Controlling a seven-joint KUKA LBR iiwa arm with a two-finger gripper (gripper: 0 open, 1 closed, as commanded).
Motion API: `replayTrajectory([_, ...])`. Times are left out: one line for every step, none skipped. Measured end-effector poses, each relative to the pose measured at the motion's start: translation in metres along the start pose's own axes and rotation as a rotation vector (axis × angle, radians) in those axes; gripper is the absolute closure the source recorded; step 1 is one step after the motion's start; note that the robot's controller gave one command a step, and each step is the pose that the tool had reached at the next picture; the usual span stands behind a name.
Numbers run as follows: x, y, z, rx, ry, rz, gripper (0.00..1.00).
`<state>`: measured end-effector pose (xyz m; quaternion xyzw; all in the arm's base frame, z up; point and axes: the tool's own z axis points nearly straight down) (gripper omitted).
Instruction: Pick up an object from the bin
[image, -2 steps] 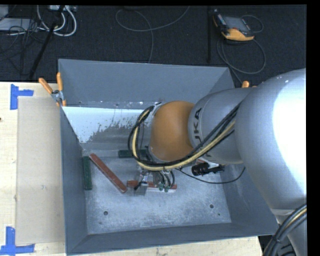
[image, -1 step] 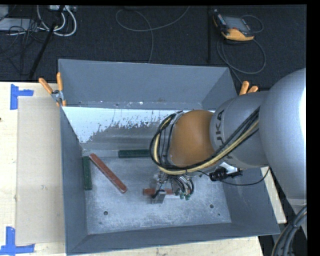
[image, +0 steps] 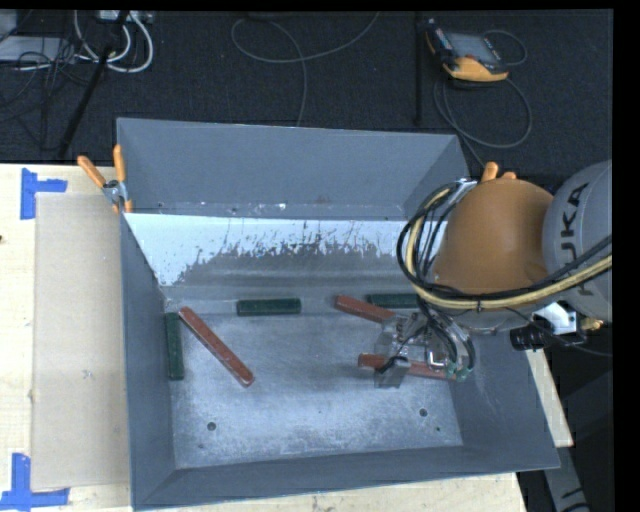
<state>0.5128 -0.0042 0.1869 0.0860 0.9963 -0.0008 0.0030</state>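
Note:
My gripper (image: 393, 370) is low in the right part of the bin, right over a short red-brown stick (image: 371, 360) that lies flat on the floor. The stick's middle is hidden under the gripper, and its ends stick out left and right. Just behind it lies another red-brown stick (image: 364, 308), slanted, with a dark green bar (image: 392, 299) next to it near the back wall.
Further left lie a dark green bar (image: 268, 307), a long red-brown stick (image: 215, 346) set diagonally, and a dark green bar (image: 175, 348) standing lengthwise along the left wall. The arm's orange cover and cables hang over the bin's right side.

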Motion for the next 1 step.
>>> replayTrajectory([0.0080, -0.0252, -0.0610, -0.001, 0.001, 0.059, 1.00])
